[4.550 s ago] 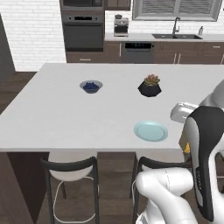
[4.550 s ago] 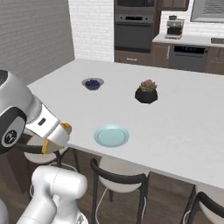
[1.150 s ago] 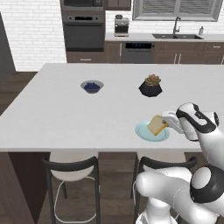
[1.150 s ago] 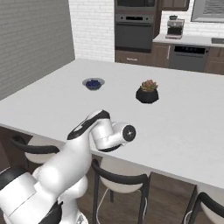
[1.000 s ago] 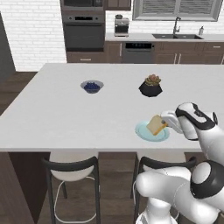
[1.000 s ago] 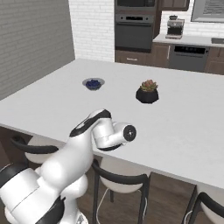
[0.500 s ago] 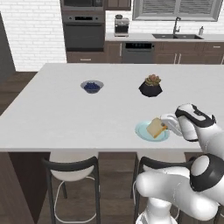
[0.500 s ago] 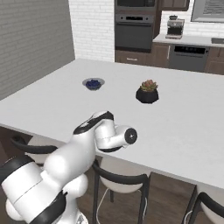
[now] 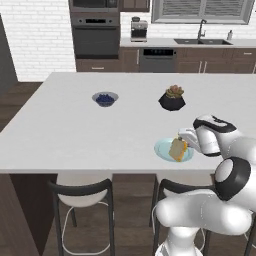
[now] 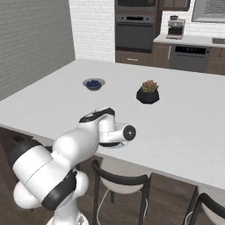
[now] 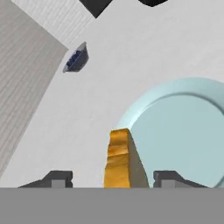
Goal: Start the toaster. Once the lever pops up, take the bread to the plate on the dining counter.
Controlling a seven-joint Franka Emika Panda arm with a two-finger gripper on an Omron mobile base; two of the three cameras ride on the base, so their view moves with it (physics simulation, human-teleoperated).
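Note:
The bread (image 9: 177,149), a tan slice with a golden crust, stands tilted on its edge on the pale teal plate (image 9: 165,150) near the front edge of the dining counter (image 9: 75,130). My gripper (image 9: 184,144) is right beside it, low over the plate. In the hand view the bread (image 11: 123,158) rises between the two dark fingertips (image 11: 58,178), which stand wider than the slice with a clear gap on the left, so the gripper (image 11: 113,180) is open. The plate (image 11: 183,131) spreads to the right of the slice. The toaster and its lever are out of view.
A small grey bowl of dark berries (image 9: 105,98) and a black pot with a succulent (image 9: 172,99) sit farther back on the counter. Bar stools (image 9: 82,200) stand under the near edge. Ovens, a coffee machine and a sink line the far wall.
The jaws have spread apart off the bread. The slice has sunk a little and now rests on the plate.

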